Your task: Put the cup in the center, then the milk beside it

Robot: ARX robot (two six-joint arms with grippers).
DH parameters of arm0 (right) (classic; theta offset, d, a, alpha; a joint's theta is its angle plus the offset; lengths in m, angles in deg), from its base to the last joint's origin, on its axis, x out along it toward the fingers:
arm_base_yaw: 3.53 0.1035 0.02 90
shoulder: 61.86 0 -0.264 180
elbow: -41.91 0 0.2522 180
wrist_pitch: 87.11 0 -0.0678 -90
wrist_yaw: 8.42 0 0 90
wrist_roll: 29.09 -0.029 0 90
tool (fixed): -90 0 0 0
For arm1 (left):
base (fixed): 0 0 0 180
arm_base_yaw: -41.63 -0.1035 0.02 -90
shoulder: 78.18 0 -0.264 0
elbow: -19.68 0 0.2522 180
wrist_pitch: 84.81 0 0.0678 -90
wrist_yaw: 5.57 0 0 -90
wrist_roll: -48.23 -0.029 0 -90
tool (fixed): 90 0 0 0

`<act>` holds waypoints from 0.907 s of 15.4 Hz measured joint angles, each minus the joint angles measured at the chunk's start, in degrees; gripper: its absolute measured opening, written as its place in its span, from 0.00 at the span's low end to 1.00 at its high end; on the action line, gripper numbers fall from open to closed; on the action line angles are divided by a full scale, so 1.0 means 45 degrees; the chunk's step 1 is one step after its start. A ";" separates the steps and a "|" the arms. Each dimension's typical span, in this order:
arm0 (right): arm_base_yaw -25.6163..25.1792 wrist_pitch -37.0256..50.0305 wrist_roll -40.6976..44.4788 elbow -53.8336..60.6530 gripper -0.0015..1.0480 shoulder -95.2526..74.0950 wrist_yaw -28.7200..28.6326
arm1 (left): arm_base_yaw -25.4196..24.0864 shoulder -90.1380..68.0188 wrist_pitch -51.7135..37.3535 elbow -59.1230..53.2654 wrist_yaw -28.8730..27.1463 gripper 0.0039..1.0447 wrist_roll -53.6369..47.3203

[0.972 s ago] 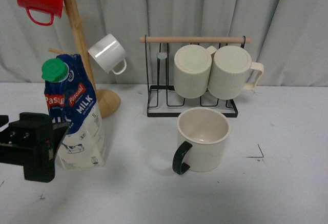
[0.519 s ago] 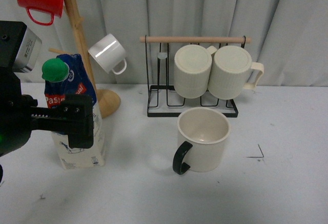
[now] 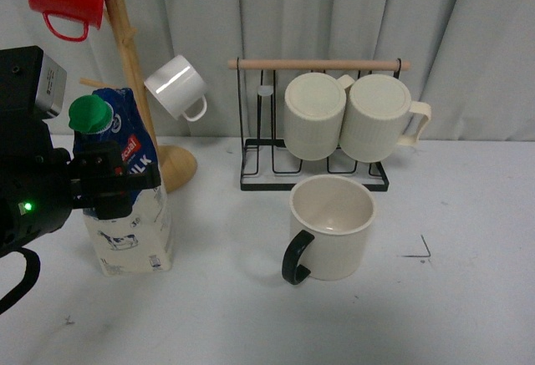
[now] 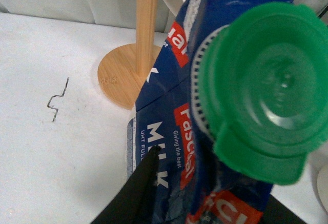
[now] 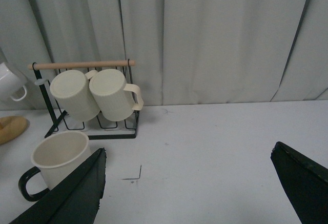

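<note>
Two tools logged. Left tool (image 3: 113, 183) bracketed the milk (image 3: 134, 235) at mid-height, one finger (image 4: 141, 190) against its blue face; firm clamp or not, could not tell. Right tool (image 5: 187, 155) gaped wide, empty. Milk stood upright on the counter (image 3: 468, 298), well left of the cup (image 3: 332, 227). Carton was coated paperboard, creased near the green cap (image 4: 261, 85). Judged soft-walled, slick, possibly heavy; best held on the squarer body, gently. Cup looked like smooth cream ceramic: rigid, breakable.
</note>
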 joint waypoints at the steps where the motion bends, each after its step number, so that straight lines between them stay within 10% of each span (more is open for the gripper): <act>1: 0.0000 0.0000 0.0000 0.0000 0.94 0.0000 0.0000 | 0.0044 0.0000 -0.0015 0.0005 -0.0005 0.25 0.0087; 4: 0.0000 0.0000 0.0000 0.0000 0.94 0.0000 0.0000 | 0.0403 0.0194 0.0330 0.0015 -0.0510 0.02 0.0083; 14: 0.0000 0.0000 0.0000 0.0000 0.94 0.0000 0.0000 | 0.2715 -0.0495 0.0058 0.1064 -0.1438 0.02 -0.0612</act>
